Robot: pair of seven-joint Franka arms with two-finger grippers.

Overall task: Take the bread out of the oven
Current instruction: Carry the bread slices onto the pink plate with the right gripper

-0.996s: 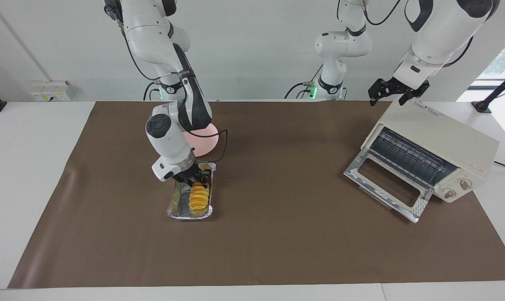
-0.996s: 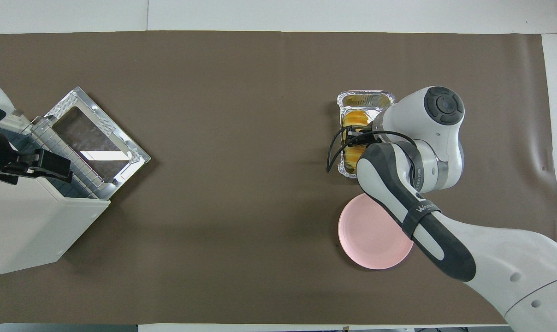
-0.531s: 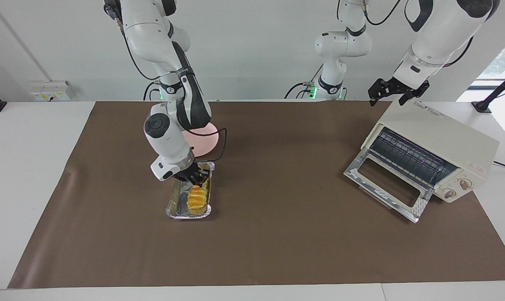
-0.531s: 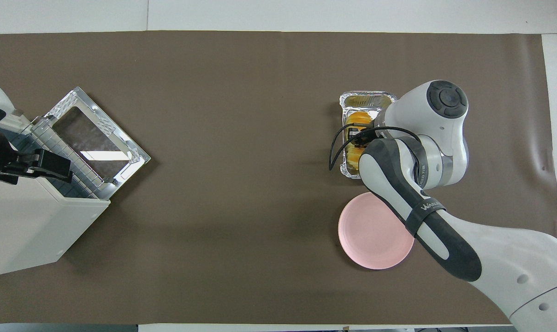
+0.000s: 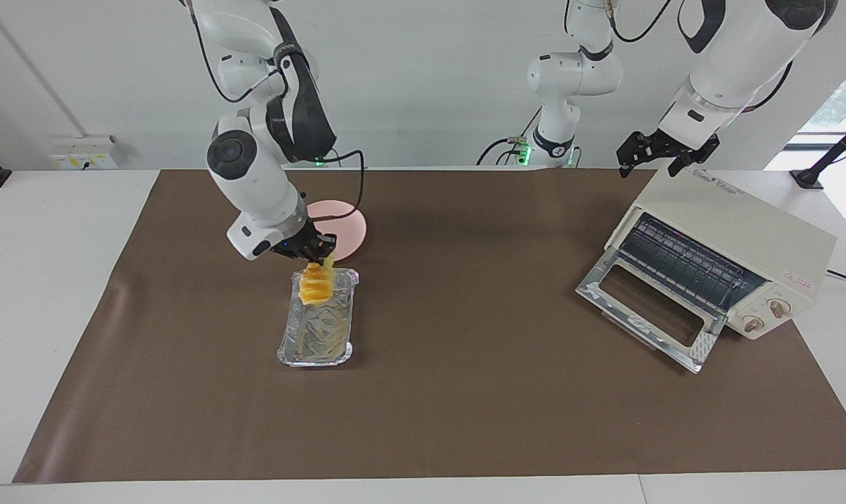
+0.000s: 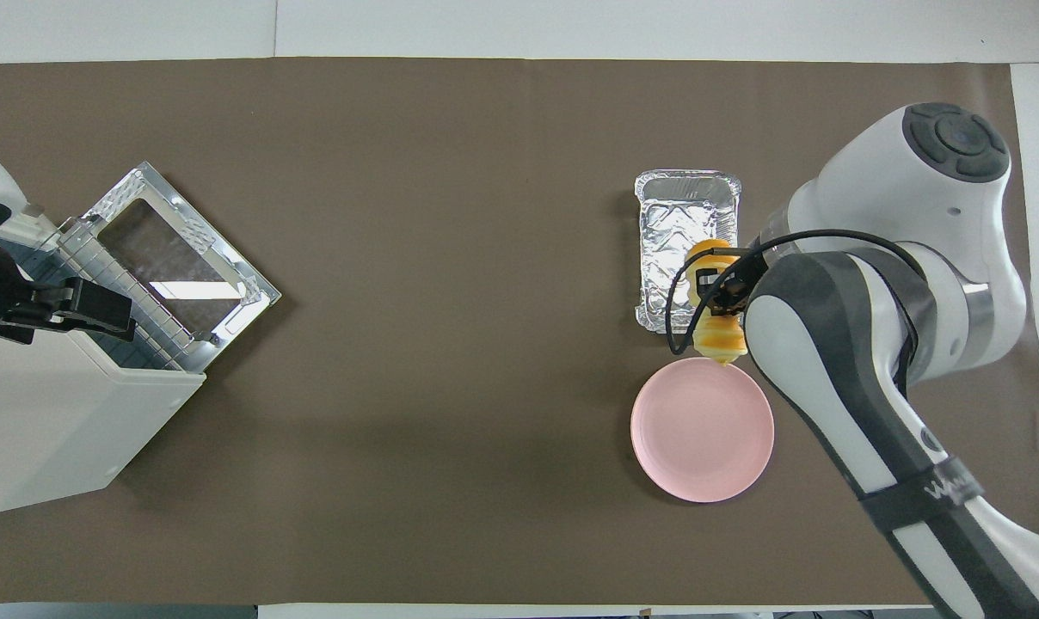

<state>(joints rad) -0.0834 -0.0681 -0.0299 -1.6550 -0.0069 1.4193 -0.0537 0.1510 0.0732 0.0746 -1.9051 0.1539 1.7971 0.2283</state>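
The golden-yellow ridged bread hangs from my right gripper, which is shut on its middle. The loaf is lifted over the end of the silver foil tray nearer to the robots, just short of the pink plate. In the overhead view the bread shows between the tray and the plate, under my right gripper. The cream-white oven stands at the left arm's end with its glass door folded down and its rack bare. My left gripper waits, open, over the oven's top.
A brown mat covers the table. The foil tray now holds nothing. The oven and its open door take up the left arm's end of the mat.
My right gripper closed on the bread in the foil tray and lifted it up and toward the pink plate. The tray stays on the mat. The left arm has not moved.
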